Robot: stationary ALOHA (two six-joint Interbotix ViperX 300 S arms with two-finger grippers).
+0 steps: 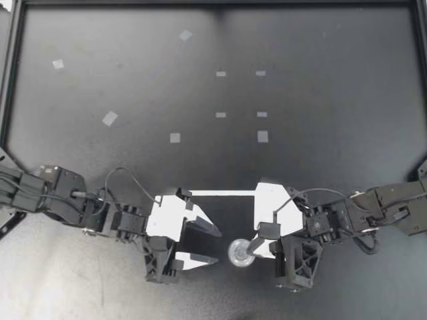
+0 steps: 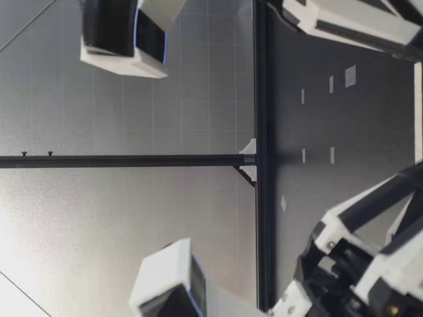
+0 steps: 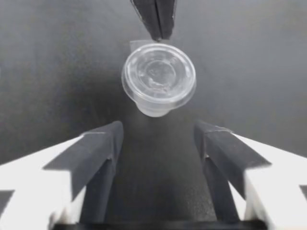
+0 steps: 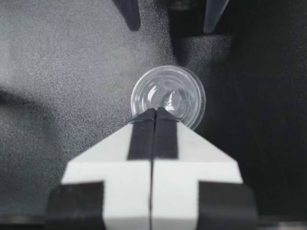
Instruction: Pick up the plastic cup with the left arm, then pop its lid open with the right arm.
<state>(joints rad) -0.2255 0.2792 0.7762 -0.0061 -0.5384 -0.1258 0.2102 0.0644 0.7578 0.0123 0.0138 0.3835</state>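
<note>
A small clear plastic cup [image 1: 240, 254] with a lid sits near the table's front edge, between my two grippers. My right gripper [image 1: 254, 245] is shut, its tips pinched on the edge of the lid nearest to it. The right wrist view shows the closed fingertips [image 4: 156, 113] over the rim of the cup [image 4: 168, 92]. My left gripper [image 1: 217, 247] stands open a short way from the cup and does not touch it. In the left wrist view the cup [image 3: 158, 79] lies ahead of the wide-apart fingers [image 3: 103, 143]. Whether the cup rests on the table I cannot tell.
Several small white tape marks [image 1: 262, 136] are stuck on the dark table [image 1: 320, 100] farther back. A black frame [image 1: 13, 80] borders the table. In the low view, parts of both arms [image 2: 357, 264] show over the table.
</note>
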